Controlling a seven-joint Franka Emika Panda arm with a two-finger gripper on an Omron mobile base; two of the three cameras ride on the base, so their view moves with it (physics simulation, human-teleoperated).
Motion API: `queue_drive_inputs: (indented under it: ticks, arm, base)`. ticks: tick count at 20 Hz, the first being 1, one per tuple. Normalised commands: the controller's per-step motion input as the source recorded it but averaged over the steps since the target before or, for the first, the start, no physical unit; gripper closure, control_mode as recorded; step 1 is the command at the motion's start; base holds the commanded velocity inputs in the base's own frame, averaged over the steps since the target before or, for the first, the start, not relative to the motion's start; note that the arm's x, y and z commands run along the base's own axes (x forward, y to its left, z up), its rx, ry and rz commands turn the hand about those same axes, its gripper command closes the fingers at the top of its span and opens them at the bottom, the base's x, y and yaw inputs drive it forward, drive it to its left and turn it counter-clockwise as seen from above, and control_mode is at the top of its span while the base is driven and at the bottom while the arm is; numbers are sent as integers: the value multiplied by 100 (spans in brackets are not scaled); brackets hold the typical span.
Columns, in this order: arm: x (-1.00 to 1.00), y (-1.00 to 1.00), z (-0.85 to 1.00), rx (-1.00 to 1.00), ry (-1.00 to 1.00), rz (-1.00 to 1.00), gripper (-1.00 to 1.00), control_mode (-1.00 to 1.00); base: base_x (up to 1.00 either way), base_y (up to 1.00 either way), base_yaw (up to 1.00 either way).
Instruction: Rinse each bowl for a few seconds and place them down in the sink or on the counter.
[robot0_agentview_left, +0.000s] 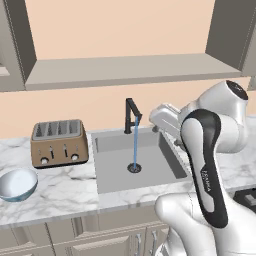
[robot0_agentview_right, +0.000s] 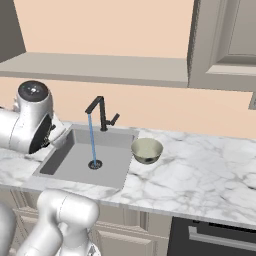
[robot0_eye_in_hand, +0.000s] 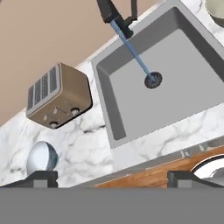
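Water runs in a thin blue stream from the faucet (robot0_agentview_left: 132, 114) straight onto the drain (robot0_agentview_left: 134, 168) of the sink (robot0_agentview_left: 115, 172); nothing sits in the basin. The blue bowl (robot0_agentview_left: 17, 184) is on the counter (robot0_agentview_left: 60, 192) well left of the sink, in front of the toaster (robot0_agentview_left: 59, 142), with its left edge cut off by the frame in the left base view. In the hand view it is a small glossy blob at lower left, partly hidden behind the left fingertip (robot0_eye_in_hand: 40, 177). The olive bowl (robot0_agentview_right: 147, 150) stands upright on the counter just beside the sink's right rim (touching the rim or not, can't tell). The hand view catches only a sliver of it at the top right corner.

The gripper (robot0_eye_in_hand: 111, 179) hangs above the counter's front edge, looking down at the sink, jaws spread wide with nothing between them. In the base views the arm's own links hide most of the hand: the left base view shows a white piece of it over the sink's right rim, fingers not clear. A dark appliance front under the counter at lower right is cut off in the right base view.
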Motion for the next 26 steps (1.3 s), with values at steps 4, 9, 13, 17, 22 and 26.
queue_drive_inputs:
  ticks: [4, 9, 13, 17, 22, 26]
  arm:
    - [0, 89, -14, 4, 0, 1, -100, -100]
    - [0, 80, -15, 7, 0, 1, -100, -100]
    - [0, 69, -14, 9, 0, 0, -100, -100]
    - [5, 62, -16, 14, 2, 0, -100, -100]
    - [11, 59, -18, 12, 2, 0, -100, -100]
    - [18, 53, -25, 8, 0, 0, -100, -100]
  base:
    - [0, 0, 0]
    - [0, 0, 0]
    - [0, 0, 0]
    - [0, 0, 0]
    - [0, 0, 0]
    - [0, 0, 0]
